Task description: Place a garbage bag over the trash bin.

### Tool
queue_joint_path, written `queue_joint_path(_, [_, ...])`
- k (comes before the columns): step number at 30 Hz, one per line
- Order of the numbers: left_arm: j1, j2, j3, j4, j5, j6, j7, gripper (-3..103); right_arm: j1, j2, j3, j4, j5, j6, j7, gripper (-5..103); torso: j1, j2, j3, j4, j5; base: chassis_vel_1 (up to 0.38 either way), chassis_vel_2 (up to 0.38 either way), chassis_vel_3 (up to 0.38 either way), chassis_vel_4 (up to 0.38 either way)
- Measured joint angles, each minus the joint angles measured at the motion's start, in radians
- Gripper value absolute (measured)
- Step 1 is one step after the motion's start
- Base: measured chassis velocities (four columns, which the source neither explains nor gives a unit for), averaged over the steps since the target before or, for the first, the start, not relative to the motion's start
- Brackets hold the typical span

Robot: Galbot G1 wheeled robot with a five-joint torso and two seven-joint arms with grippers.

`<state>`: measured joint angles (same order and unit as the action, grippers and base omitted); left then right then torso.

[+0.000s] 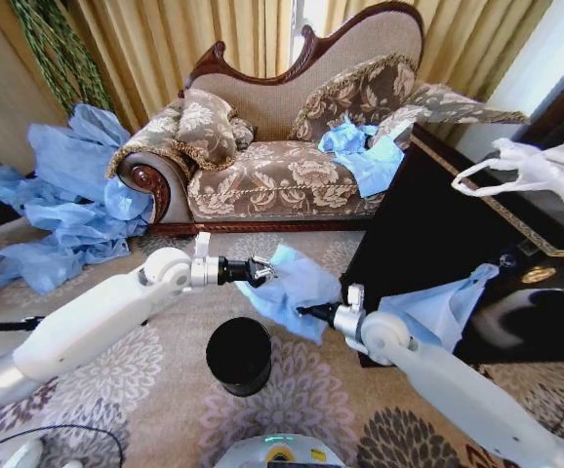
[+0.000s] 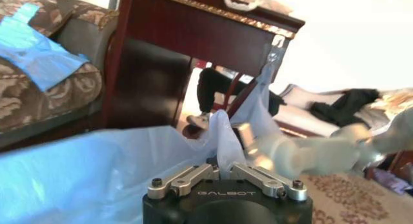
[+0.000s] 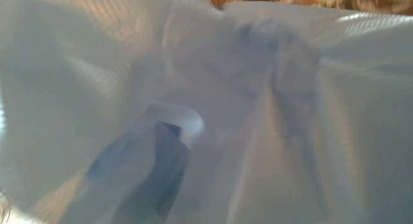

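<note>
Head view: the garbage bag (image 1: pixel 297 288) hangs stretched between both arms, above and just behind the trash bin (image 1: pixel 239 354), which stands upright on the floral carpet (image 1: pixel 155 390). The left pincer (image 1: pixel 261 270) is closed on the bag's upper left edge; the right pincer (image 1: pixel 309 312) meets the film lower on its right side, and is shut, but whether it is closed on the film I cannot tell from here. The bag is not yet over the bin; its mouth does not look spread.

Left wrist view: the left pincer (image 2: pixel 224 173) has its fingers drawn together on a gathered fold of film, which fans out pale blue toward the dark wooden cabinet (image 2: pixel 187 45). The right arm's wrist sits just beyond the fold.

Right wrist view: film drapes across the lens; a dark finger-like shape shows through it. Opening of the right pincer: shut.

Judgement: to do this well, pull the two held edges apart to open the mouth, centre it over the rim, then lower evenly. Thin film, so avoid hard tugs.
</note>
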<state>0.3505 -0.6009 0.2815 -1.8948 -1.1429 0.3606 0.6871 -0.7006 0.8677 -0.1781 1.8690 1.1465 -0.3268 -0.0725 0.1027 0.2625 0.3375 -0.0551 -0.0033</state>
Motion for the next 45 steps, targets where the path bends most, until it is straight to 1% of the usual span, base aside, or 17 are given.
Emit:
queue_joint_path(2, [-0.017, -0.005, 0.017, 0.000, -0.013, 0.005, 0.000, 0, 0.017, 0.059, 0.017, -0.011, -0.012, 0.007, 0.007, 0, 0.000, 0.000, 0.000, 0.0000, -0.0002, 0.000, 0.000, 0.000, 0.000])
queue_joint_path(3, [-0.017, -0.005, 0.017, 0.000, -0.013, 0.005, 0.000, 0, 0.017, 0.059, 0.017, -0.011, -0.012, 0.007, 0.007, 0, 0.000, 0.000, 0.000, 0.0000, -0.0002, 0.000, 0.000, 0.000, 0.000])
queue_joint_path(9, [-0.031, -0.025, 0.044, 0.045, -0.005, 0.001, 0.008, 0, 0.048, 0.142, 0.063, 0.002, 0.016, 0.005, 0.030, 0, 0.000, 0.000, 0.000, 0.0001, -0.0004, 0.000, 0.000, 0.000, 0.000])
queue_joint_path(11, [-0.031, -0.030, 0.044, 0.053, -0.005, -0.002, 0.013, 0, 0.041, 0.145, 0.077, 0.013, 0.028, 0.000, 0.033, 0, 0.000, 0.000, 0.000, 0.0003, -0.0004, 0.000, 0.000, 0.000, 0.000])
queue_joint_path(15, [-0.033, -0.036, 0.038, 0.074, -0.010, -0.007, 0.023, 0, -0.008, 0.136, 0.102, 0.035, 0.042, -0.008, 0.034, 0, 0.000, 0.000, 0.000, -0.0006, -0.0006, 0.000, 0.000, 0.000, 0.000])
queue_joint_path(17, [-0.035, -0.039, 0.032, 0.088, -0.014, -0.009, 0.021, 0, -0.039, 0.149, 0.102, 0.044, 0.045, -0.015, 0.025, 0, 0.000, 0.000, 0.000, -0.0009, 0.0003, 0.000, 0.000, 0.000, 0.000])
queue_joint_path(20, [-0.029, -0.042, 0.033, 0.081, -0.020, -0.006, 0.020, 0, -0.039, 0.164, 0.107, 0.022, 0.039, -0.016, 0.029, 0, 0.000, 0.000, 0.000, 0.0001, -0.0001, 0.000, 0.000, 0.000, 0.000])
queue_joint_path(22, [-0.018, -0.050, 0.033, 0.069, -0.025, -0.005, 0.007, 0, -0.026, 0.183, 0.111, -0.038, 0.025, -0.011, 0.020, 0, 0.000, 0.000, 0.000, 0.0004, -0.0003, 0.000, 0.000, 0.000, 0.000])
queue_joint_path(23, [-0.016, -0.055, 0.034, 0.065, -0.028, -0.005, 0.004, 0, -0.015, 0.187, 0.112, -0.075, 0.016, -0.006, 0.005, 0, 0.000, 0.000, 0.000, 0.0000, -0.0003, 0.000, 0.000, 0.000, 0.000])
queue_joint_path(25, [-0.016, -0.057, 0.034, 0.064, -0.029, -0.005, 0.004, 0, -0.013, 0.187, 0.111, -0.086, 0.010, -0.003, -0.001, 0, 0.000, 0.000, 0.000, -0.0002, -0.0003, 0.000, 0.000, 0.000, 0.000])
queue_joint_path(26, [-0.017, -0.062, 0.034, 0.064, -0.037, -0.005, 0.004, 0, 0.000, 0.188, 0.104, -0.132, -0.018, 0.014, -0.035, 0, 0.000, 0.000, 0.000, -0.0003, -0.0001, 0.000, 0.000, 0.000, 0.000])
queue_joint_path(30, [-0.023, -0.067, 0.021, 0.063, -0.051, -0.004, 0.001, 0, 0.015, 0.187, 0.077, -0.193, -0.083, 0.046, -0.071, 0, 0.000, 0.000, 0.000, -0.0002, -0.0002, 0.000, 0.000, 0.000, 0.000])
queue_joint_path(34, [-0.016, -0.061, 0.005, 0.051, -0.080, -0.005, -0.002, 0, 0.019, 0.215, 0.066, -0.243, -0.120, 0.074, -0.077, 0, 0.000, 0.000, 0.000, 0.0000, -0.0001, 0.000, 0.000, 0.000, 0.000])
queue_joint_path(39, [-0.006, -0.059, -0.011, 0.048, -0.101, -0.009, -0.002, 0, 0.002, 0.232, 0.072, -0.242, -0.131, 0.078, -0.081, 0, 0.000, 0.000, 0.000, 0.0002, -0.0002, 0.000, 0.000, 0.000, 0.000])
queue_joint_path(42, [-0.012, -0.098, -0.051, 0.115, -0.120, -0.022, -0.006, 0, -0.067, 0.258, 0.107, -0.164, -0.166, 0.089, -0.096, 0, 0.000, 0.000, 0.000, -0.0002, -0.0004, 0.000, 0.000, 0.000, 0.000])
queue_joint_path(44, [-0.014, -0.105, -0.055, 0.123, -0.124, -0.024, -0.008, 0, -0.076, 0.262, 0.111, -0.155, -0.167, 0.093, -0.097, 0, 0.000, 0.000, 0.000, -0.0002, -0.0004, 0.000, 0.000, 0.000, 0.000])
queue_joint_path(45, [-0.017, -0.133, -0.074, 0.152, -0.134, -0.026, -0.021, 0, -0.109, 0.279, 0.129, -0.125, -0.166, 0.099, -0.096, 0, 0.000, 0.000, 0.000, -0.0004, -0.0003, 0.000, 0.000, 0.000, 0.000])
